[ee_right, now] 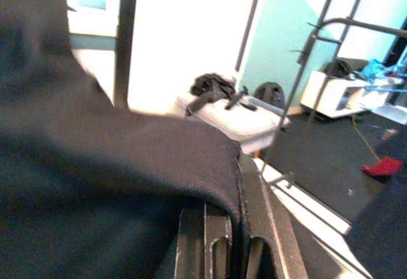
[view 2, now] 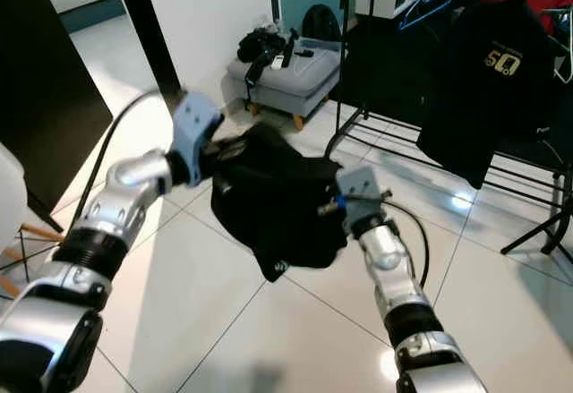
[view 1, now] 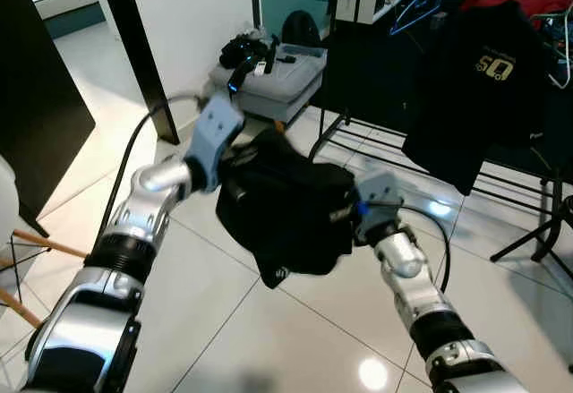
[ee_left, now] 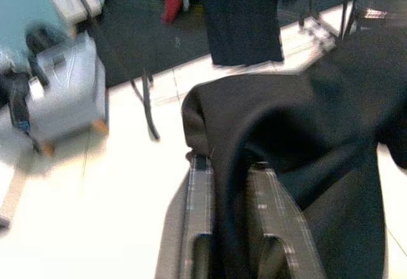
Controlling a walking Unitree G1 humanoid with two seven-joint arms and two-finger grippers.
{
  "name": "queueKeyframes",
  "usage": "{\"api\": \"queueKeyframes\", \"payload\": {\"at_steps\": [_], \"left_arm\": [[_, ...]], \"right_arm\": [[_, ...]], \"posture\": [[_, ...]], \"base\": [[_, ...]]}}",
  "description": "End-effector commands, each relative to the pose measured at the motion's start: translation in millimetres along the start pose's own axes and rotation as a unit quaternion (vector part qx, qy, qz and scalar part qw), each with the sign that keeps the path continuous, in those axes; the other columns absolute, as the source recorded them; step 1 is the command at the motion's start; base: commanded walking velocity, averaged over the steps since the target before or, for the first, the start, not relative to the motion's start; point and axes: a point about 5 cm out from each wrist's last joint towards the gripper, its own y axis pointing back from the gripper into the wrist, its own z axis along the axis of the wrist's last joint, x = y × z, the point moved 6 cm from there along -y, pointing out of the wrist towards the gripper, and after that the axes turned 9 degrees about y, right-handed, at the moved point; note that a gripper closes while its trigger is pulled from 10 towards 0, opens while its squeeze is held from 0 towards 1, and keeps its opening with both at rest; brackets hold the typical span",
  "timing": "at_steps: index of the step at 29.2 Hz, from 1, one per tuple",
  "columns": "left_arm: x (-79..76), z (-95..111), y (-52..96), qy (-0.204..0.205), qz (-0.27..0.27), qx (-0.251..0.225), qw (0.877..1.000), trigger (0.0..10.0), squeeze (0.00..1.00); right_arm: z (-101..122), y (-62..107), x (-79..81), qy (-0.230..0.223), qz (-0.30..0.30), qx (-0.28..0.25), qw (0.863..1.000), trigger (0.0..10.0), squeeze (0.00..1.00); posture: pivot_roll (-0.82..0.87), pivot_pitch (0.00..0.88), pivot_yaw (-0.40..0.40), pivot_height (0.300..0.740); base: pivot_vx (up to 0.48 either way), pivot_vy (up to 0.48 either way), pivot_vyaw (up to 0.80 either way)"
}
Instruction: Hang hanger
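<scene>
Left gripper (ee_left: 232, 183) pinched nearly closed on a fold of the black garment (view 1: 286, 205), fabric between its fingers. Right gripper (ee_right: 232, 222) likewise clamped on the garment's other edge. Garment held bunched between both arms above the tiled floor (view 1: 224, 321), short of the clothes rack (view 1: 358, 133) bearing a hung black T-shirt (view 1: 483, 80).

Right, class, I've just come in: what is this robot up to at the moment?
The robot holds a black garment bunched between its two arms above the tiled floor. The left gripper and the right gripper each pinch a fold of it. Ahead stands a clothes rack with a black T-shirt already hanging. The held garment is not on the rack yet, and whether a hanger is inside it cannot be told.
</scene>
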Motion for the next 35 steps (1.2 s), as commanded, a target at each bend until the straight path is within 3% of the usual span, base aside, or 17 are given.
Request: {"api": "queueKeyframes", "payload": {"at_steps": [1, 2, 3, 8, 10, 11, 18, 19, 20, 21, 22, 23, 26, 35], "left_arm": [[17.4, -43, 16.8, -0.047, 0.051, 0.089, 0.994, 10.0, 1.0], [17.4, -43, 16.8, -0.047, 0.051, 0.089, 0.994, 10.0, 1.0], [20.7, -69, 27.4, -0.066, 0.07, 0.137, 0.986, 10.0, 1.0], [21.7, -84, 34.3, -0.077, 0.079, 0.163, 0.98, 10.0, 1.0], [17.5, -106, 42.7, -0.091, 0.09, 0.194, 0.973, 10.0, 1.0], [14.6, -110, 43.1, -0.088, 0.094, 0.193, 0.973, 10.0, 0.0], [5.9, -107, 36.9, -0.071, 0.093, 0.17, 0.978, 10.0, 0.0], [-9.4, -99, 30.2, -0.058, 0.057, 0.141, 0.987, 10.0, 0.0], [-9.4, -99, 30.2, -0.058, 0.057, 0.141, 0.987, 10.0, 0.0], [-24.4, -92, 25.3, -0.049, 0.023, 0.116, 0.992, 10.0, 0.0], [-24.4, -92, 25.3, -0.049, 0.023, 0.116, 0.992, 10.0, 0.0], [-35.9, -85, 22.5, -0.045, -0.002, 0.096, 0.994, 10.0, 0.0], [-44.9, -79, 19.8, -0.039, -0.014, 0.08, 0.996, 10.0, 0.0], [-53.4, -74, 13.8, -0.012, -0.016, 0.066, 0.998, 10.0, 0.0]], "right_arm": [[14, -9.1, 2.7, -0.071, 0.034, -0.008, 0.997, 0.0, 0.0], [14, -9.1, 2.7, -0.071, 0.034, -0.008, 0.997, 0.0, 0.0], [23, -12.6, 3.8, -0.11, 0.058, -0.01, 0.992, 0.0, 0.0], [29, -14.5, 5.3, -0.135, 0.075, -0.013, 0.988, 0.0, 0.0], [45, -22.2, 3.0, -0.219, 0.08, -0.014, 0.972, 0.0, 0.0], [46, -25.8, 4.2, -0.248, 0.087, 0.001, 0.965, 0.0, 0.0], [45, -30.8, -1.9, -0.294, 0.08, 0.028, 0.952, 0.0, 0.0], [37, -34.8, -20.2, -0.299, 0.017, 0.049, 0.953, 0.0, 0.0], [37, -34.8, -20.2, -0.299, 0.017, 0.049, 0.953, 0.0, 0.0], [27, -35.9, -41.1, -0.322, -0.056, 0.066, 0.943, 0.0, 0.0], [27, -35.9, -41.1, -0.322, -0.056, 0.066, 0.943, 0.0, 0.0], [17, -33.5, -56.5, -0.314, -0.109, 0.082, 0.939, 0.0, 0.0], [8, -28.9, -69.2, -0.311, -0.152, 0.092, 0.934, 0.0, 0.0], [7, -21.0, -80.5, -0.313, -0.168, 0.102, 0.929, 0.0, 0.0]], "posture": [[-0.01, 0.103, 0.067, 0.74], [-0.01, 0.103, 0.067, 0.74], [-0.01, 0.107, 0.069, 0.74], [-0.01, 0.108, 0.069, 0.74], [-0.02, 0.119, 0.055, 0.74], [-0.02, 0.119, 0.055, 0.74], [-0.02, 0.124, 0.052, 0.74], [-0.02, 0.128, 0.048, 0.74], [-0.02, 0.128, 0.048, 0.74], [-0.02, 0.129, 0.048, 0.74], [-0.02, 0.129, 0.048, 0.74], [-0.02, 0.13, 0.048, 0.74], [-0.02, 0.131, 0.047, 0.74], [-0.02, 0.132, 0.049, 0.74]], "base": [[0.0, 0.0, 0.0], [0.0, 0.0, 0.0], [0.0, 0.0, 0.0], [0.0, 0.0, 0.0], [0.0, 0.0, 0.0], [0.0, 0.0, 0.0], [0.0, 0.0, 0.0], [0.0, 0.0, 0.0], [0.0, 0.0, 0.0], [0.0, 0.0, 0.0], [0.0, 0.0, 0.0], [0.0, 0.0, 0.0], [0.0, 0.0, 0.0], [0.0, 0.0, 0.0]]}}
